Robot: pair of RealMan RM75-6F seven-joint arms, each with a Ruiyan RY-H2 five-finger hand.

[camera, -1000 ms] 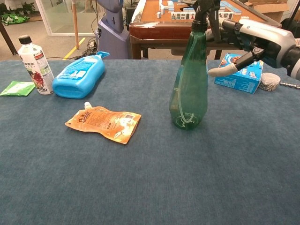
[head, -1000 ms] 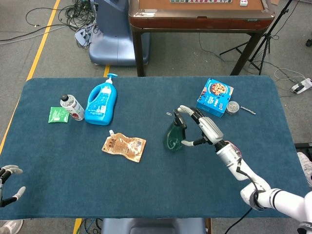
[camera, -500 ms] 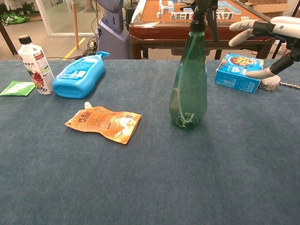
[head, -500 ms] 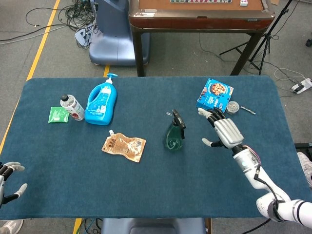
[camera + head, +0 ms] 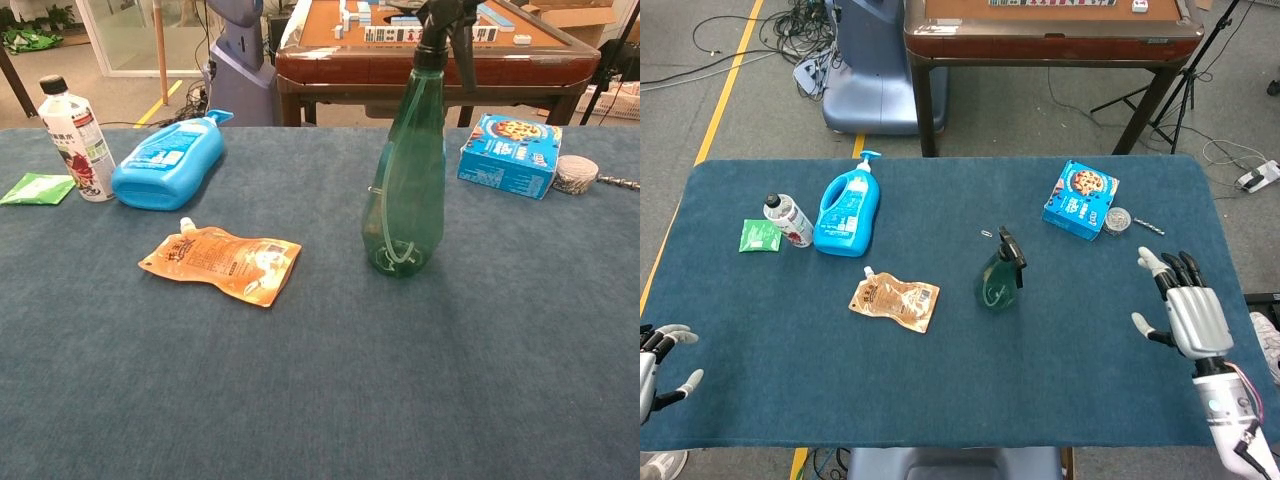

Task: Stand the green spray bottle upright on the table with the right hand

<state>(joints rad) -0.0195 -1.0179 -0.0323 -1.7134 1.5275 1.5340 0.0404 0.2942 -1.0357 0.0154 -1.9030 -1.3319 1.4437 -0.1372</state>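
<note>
The green spray bottle (image 5: 998, 280) (image 5: 405, 190) stands upright near the middle of the blue table, its black trigger head on top, and nothing touches it. My right hand (image 5: 1186, 312) hovers far to the bottle's right near the table's right edge, fingers spread and empty; the chest view does not show it. At the front left corner of the head view my left hand (image 5: 654, 366) hangs open and empty.
A blue detergent bottle (image 5: 849, 210) (image 5: 166, 161) lies at the back left beside a small white bottle (image 5: 788, 219) (image 5: 73, 138) and a green sachet (image 5: 759, 235). An orange pouch (image 5: 895, 301) (image 5: 222, 263) lies left of the spray bottle. A blue cookie box (image 5: 1080, 198) (image 5: 510, 154) and tape roll (image 5: 1117, 220) sit at the back right.
My right hand let go of the spray bottle's head and drew back to the right and toward the front edge. The bottle stays standing.
</note>
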